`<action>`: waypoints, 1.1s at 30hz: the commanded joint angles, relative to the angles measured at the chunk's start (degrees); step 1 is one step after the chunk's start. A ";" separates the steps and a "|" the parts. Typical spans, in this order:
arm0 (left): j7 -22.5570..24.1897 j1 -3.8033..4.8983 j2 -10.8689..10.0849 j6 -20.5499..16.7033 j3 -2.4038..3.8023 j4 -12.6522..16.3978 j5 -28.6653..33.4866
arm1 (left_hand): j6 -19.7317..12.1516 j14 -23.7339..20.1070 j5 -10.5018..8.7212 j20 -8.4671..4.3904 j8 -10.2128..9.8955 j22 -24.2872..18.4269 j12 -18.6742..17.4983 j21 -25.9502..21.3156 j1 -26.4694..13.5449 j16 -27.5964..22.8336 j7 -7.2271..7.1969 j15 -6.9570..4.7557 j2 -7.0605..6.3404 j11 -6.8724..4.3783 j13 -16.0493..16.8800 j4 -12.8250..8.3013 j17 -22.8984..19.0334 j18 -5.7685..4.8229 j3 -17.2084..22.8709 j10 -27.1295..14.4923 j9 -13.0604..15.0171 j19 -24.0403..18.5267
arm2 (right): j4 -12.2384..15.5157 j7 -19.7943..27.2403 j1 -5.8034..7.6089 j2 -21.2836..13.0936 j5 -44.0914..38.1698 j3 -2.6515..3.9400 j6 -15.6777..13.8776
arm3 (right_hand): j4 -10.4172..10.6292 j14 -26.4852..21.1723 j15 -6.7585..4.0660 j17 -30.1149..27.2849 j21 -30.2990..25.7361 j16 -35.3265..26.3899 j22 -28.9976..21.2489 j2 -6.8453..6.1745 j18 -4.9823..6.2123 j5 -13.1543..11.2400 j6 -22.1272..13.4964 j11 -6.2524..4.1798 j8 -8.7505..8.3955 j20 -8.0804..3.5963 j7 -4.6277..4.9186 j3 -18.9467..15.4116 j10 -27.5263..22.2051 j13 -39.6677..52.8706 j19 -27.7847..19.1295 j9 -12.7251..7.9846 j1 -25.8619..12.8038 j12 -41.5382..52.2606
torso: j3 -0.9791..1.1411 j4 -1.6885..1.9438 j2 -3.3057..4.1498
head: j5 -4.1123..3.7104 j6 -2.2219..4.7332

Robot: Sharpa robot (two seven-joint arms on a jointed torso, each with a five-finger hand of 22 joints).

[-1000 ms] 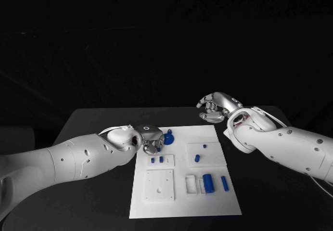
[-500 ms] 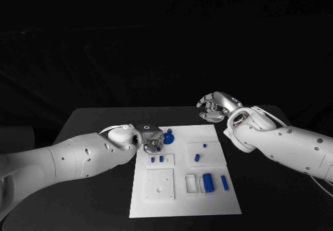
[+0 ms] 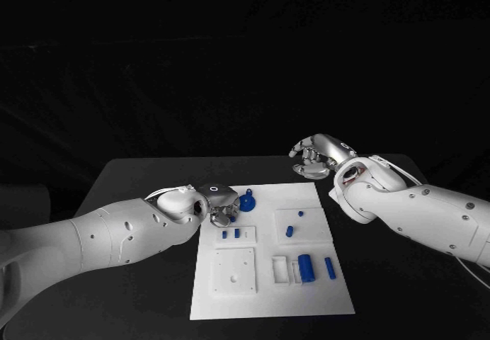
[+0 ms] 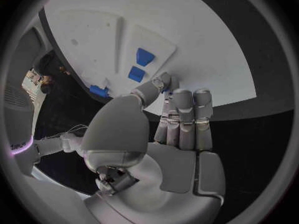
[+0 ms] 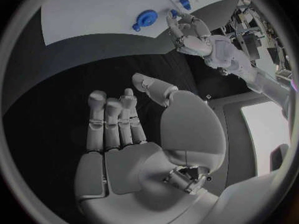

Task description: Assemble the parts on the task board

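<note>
Silver left hand, over the task board's far-left corner, pinches a small blue part between thumb and fingertip. Advice: lower it squarely, release only once seated. White, matte, recessed board on black bench; blue knob, pegs and cylinder look smooth plastic. Right hand hovers beyond the board, loosely spread, empty.
</note>
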 commanded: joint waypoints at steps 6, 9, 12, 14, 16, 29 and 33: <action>0.60 -0.31 -0.19 -2.21 -0.19 0.14 2.05 | -0.78 -0.32 0.24 -1.61 -0.55 0.06 -0.84 0.18 0.59 -0.03 0.37 -0.08 -0.24 0.33 -0.10 -0.06 -0.07 3.05 0.50 -0.43 -0.37 0.11 | 0.01 0.04 0.01 -0.11 -0.65 0.03 0.62 | 0.29 0.09 -0.18 -0.05 -0.19 -0.03 0.09 -0.12 2.54 -0.38 -0.61 -0.02 0.36 0.12 1.16 0.02 -0.37 -0.11 -0.06 -0.05 0.47 0.39 | 0.04 0.03 -0.02 | 0.04 0.00; 0.54 -0.31 -0.27 -2.42 -0.19 0.03 2.43 | -0.93 -0.34 0.24 -1.59 -0.65 0.06 -0.92 0.16 0.64 -0.06 0.43 -0.04 -0.41 0.37 -0.12 -0.08 -0.09 3.04 0.50 -0.53 -0.42 0.09 | -0.01 -0.03 0.01 -0.13 -0.65 0.03 0.73 | 0.29 0.09 -0.18 -0.05 -0.19 -0.03 0.09 -0.12 2.54 -0.38 -0.62 -0.02 0.36 0.12 1.16 0.02 -0.37 -0.11 -0.06 -0.05 0.47 0.39 | 0.03 0.01 -0.01 | 0.02 -0.01; 0.47 -0.31 -0.34 -2.43 -0.19 -0.06 2.83 | -2.42 -0.63 0.24 -1.48 -1.52 0.07 -1.65 0.04 1.35 -0.31 0.89 0.26 -1.80 0.72 -0.40 -0.18 -0.19 3.10 0.57 -1.75 -0.81 -0.13 | -0.03 -0.07 0.01 -0.18 -0.65 0.03 0.75 | 0.29 0.09 -0.17 -0.06 -0.19 -0.03 0.09 -0.14 2.54 -0.39 -0.64 -0.02 0.35 0.12 1.17 0.01 -0.38 -0.12 -0.07 -0.06 0.47 0.39 | 0.02 -0.01 -0.01 | 0.07 0.02; 0.42 -0.31 -0.43 -2.86 -0.19 -0.05 2.90 | -4.10 -0.71 0.18 -1.12 -2.47 0.09 -2.24 -0.02 1.90 -0.42 1.62 0.67 -2.49 1.17 -0.61 -0.11 -0.24 3.14 0.60 -2.70 -1.24 -0.22 | -0.03 -0.07 0.01 -0.19 -0.65 0.03 0.76 | 0.29 0.07 -0.17 -0.07 -0.20 -0.04 0.10 -0.19 2.54 -0.41 -0.68 -0.01 0.33 0.13 1.18 -0.02 -0.41 -0.13 -0.08 -0.07 0.44 0.39 | 0.03 0.01 -0.01 | 0.04 0.01; 0.28 -0.31 -0.48 -2.69 -0.19 -0.12 2.94 | -4.78 -0.75 0.19 -0.75 -2.82 0.14 -2.76 -0.02 2.49 -0.49 1.96 1.07 -3.15 1.55 -0.78 -0.12 -0.26 3.29 0.57 -3.51 -1.42 -0.25 | -0.01 -0.08 0.01 -0.23 -0.65 0.03 0.76 | 0.28 0.06 -0.17 -0.07 -0.20 -0.04 0.10 -0.21 2.54 -0.43 -0.71 0.00 0.31 0.13 1.18 -0.04 -0.43 -0.14 -0.09 -0.08 0.42 0.39 | 0.02 0.02 -0.01 | -0.03 -0.04; 0.03 -0.31 -0.70 -3.20 -0.18 -0.40 2.94 | -6.06 -0.92 0.20 0.08 -3.31 0.29 -3.63 -0.10 3.45 -0.60 2.55 1.83 -4.48 2.33 -1.14 -0.12 -0.26 3.79 0.41 -5.37 -1.72 -0.43 | -0.05 -0.22 0.01 -0.33 -0.65 0.03 1.24 | 0.10 0.03 -0.15 -0.08 -0.19 -0.01 0.14 -0.25 2.54 -0.59 -0.80 0.01 0.29 0.13 1.20 -0.19 -0.47 -0.18 -0.12 -0.10 0.47 0.43 | 0.00 0.01 0.01 | -0.23 0.13; -0.16 -0.31 -0.82 -3.25 -0.18 -0.58 2.94 | -6.24 -0.94 0.21 0.17 -3.35 0.31 -3.63 -0.11 3.66 -0.61 2.60 1.90 -4.66 2.40 -1.17 -0.14 -0.26 3.89 0.43 -5.56 -1.75 -0.44 | -0.11 -0.19 0.01 -0.45 -0.65 0.03 1.47 | -0.01 0.03 -0.15 -0.09 -0.18 0.01 0.17 -0.24 2.54 -0.72 -0.82 0.02 0.29 0.13 1.21 -0.29 -0.48 -0.19 -0.13 -0.10 0.50 0.47 | -0.02 -0.06 0.01 | -0.15 0.17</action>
